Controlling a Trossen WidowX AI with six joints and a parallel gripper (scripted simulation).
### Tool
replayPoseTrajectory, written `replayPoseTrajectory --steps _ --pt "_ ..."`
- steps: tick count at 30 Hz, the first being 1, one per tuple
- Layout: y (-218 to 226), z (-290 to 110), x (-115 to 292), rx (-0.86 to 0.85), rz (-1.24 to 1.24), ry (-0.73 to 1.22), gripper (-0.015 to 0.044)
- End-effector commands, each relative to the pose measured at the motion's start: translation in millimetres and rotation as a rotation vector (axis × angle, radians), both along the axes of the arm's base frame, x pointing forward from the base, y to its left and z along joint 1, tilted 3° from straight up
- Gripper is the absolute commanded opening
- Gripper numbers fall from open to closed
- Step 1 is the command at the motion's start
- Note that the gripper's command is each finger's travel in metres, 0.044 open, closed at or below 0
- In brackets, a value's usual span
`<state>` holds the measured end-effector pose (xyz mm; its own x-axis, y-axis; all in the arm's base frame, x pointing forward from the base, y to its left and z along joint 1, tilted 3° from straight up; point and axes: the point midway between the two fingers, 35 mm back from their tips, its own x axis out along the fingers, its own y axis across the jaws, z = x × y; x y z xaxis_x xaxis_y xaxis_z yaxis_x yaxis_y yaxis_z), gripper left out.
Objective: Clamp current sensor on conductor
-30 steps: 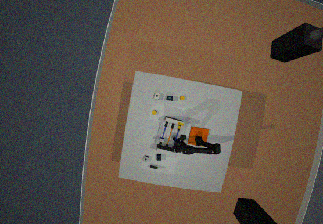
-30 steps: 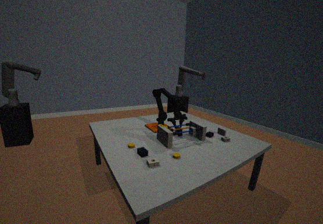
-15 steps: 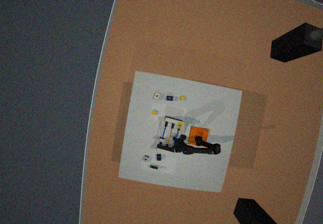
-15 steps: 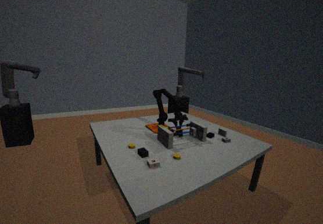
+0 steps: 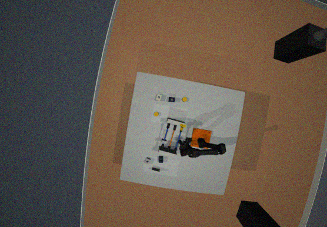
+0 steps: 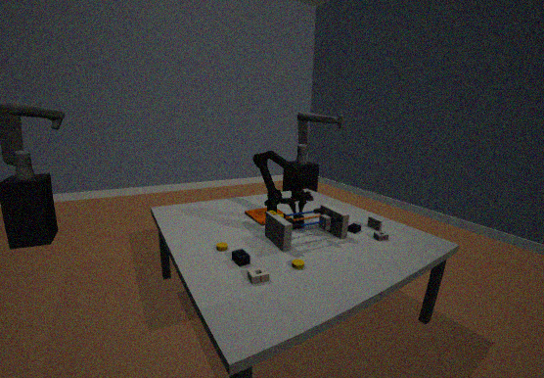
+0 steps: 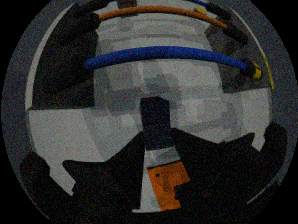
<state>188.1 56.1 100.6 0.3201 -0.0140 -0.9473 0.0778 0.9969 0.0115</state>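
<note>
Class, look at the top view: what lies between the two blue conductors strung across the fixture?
One orange conductor runs between the two blue conductors. The wrist view shows the same order.
</note>
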Motion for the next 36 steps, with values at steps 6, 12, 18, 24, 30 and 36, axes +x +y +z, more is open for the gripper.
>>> replayPoseTrajectory --steps 6,12,18,24,30,36 --pt "0 -1 -8 0.000 0.001 0.000 0.0053" --pt "0 -1 -8 0.000 0.001 0.000 0.0210" --pt "0 -1 -8 0.000 0.001 0.000 0.0294" --pt "1 42 -26 -0.001 -0.003 -0.002 0.0294" --pt "0 50 -31 -0.006 0.010 0.000 0.0320" --pt "1 53 -22 -0.141 0.458 0.082 0.0320"
